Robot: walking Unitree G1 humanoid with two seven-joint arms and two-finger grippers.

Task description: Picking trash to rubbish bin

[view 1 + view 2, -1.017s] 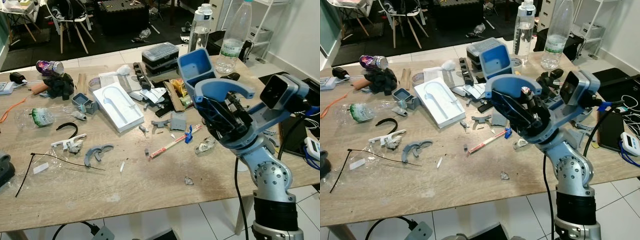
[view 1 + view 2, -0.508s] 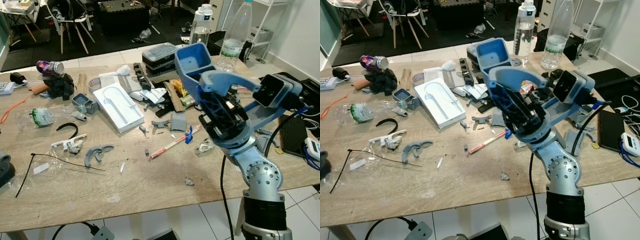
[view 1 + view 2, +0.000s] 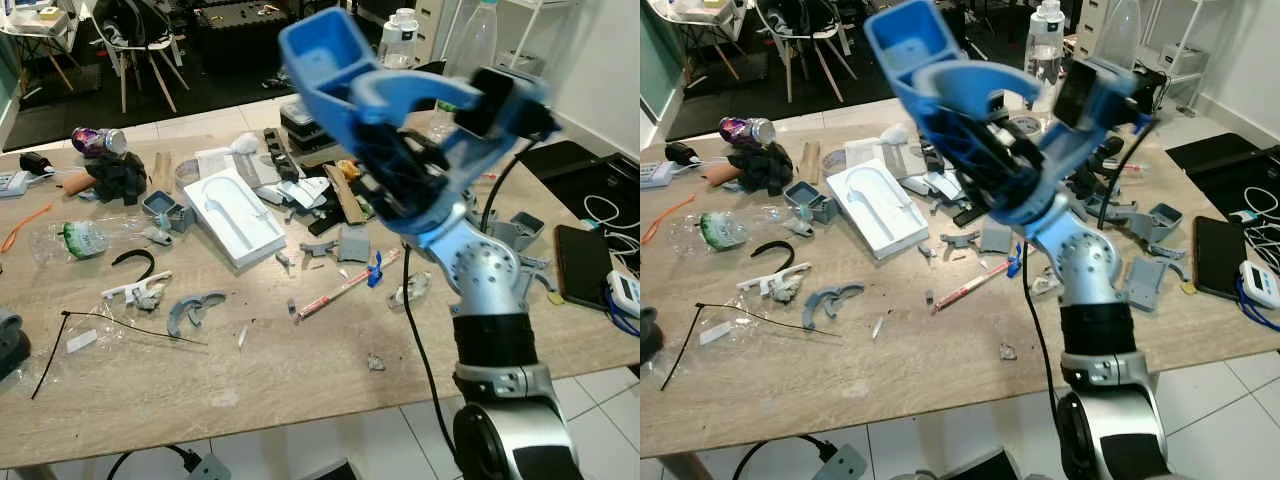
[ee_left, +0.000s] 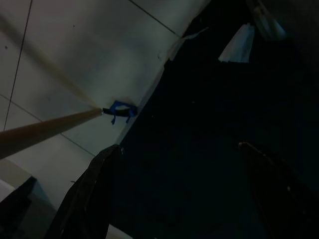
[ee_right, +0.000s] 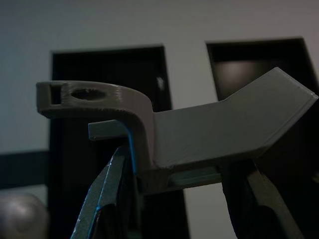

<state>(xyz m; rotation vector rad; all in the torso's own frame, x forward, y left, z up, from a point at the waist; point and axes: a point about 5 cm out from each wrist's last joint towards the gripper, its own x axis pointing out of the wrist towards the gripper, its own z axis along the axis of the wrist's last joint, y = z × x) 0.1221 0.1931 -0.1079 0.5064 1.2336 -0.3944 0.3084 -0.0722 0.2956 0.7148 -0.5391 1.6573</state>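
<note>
A blue 3D-printed plastic part (image 3: pixel 330 55), box-shaped at its upper end with an arched bracket below, is held aloft above the table (image 3: pixel 300 370), over the middle of the clutter. In the right wrist view the same part (image 5: pixel 209 134) is seen clamped between the two black fingers (image 5: pixel 107 199), which are closed against its lower edge; a flat angled plate and a tab with a round hole are visible on it. The right gripper (image 3: pixel 395 175) is raised and tilted toward the far-left side of the table, with motion blur across it.

Below it on the wooden table, scattered trash is laid out: a white moulded tray (image 3: pixel 232 212), grey curved plastic pieces (image 3: pixel 195 308), a red-and-white straw-like stick (image 3: pixel 335 293), a small blue clip (image 3: pixel 375 272), a black zip tie (image 3: pixel 50 355), a crushed clear bottle with green label (image 3: pixel 75 237), a purple can (image 3: pixel 95 140) beside a black crumpled cloth (image 3: pixel 120 172). Grey printed brackets (image 3: pixel 1145 275) are seen to the right of the arm, near a black phone (image 3: pixel 580 265). Two clear water bottles (image 3: pixel 1045 45) are stood at the far edge.

The left wrist view is very dark; pale floor tiles (image 4: pixel 75 59), a wooden leg (image 4: pixel 45 130) and a bit of blue tape (image 4: pixel 122 110) can be made out. The state of the left gripper's fingers cannot be told.
</note>
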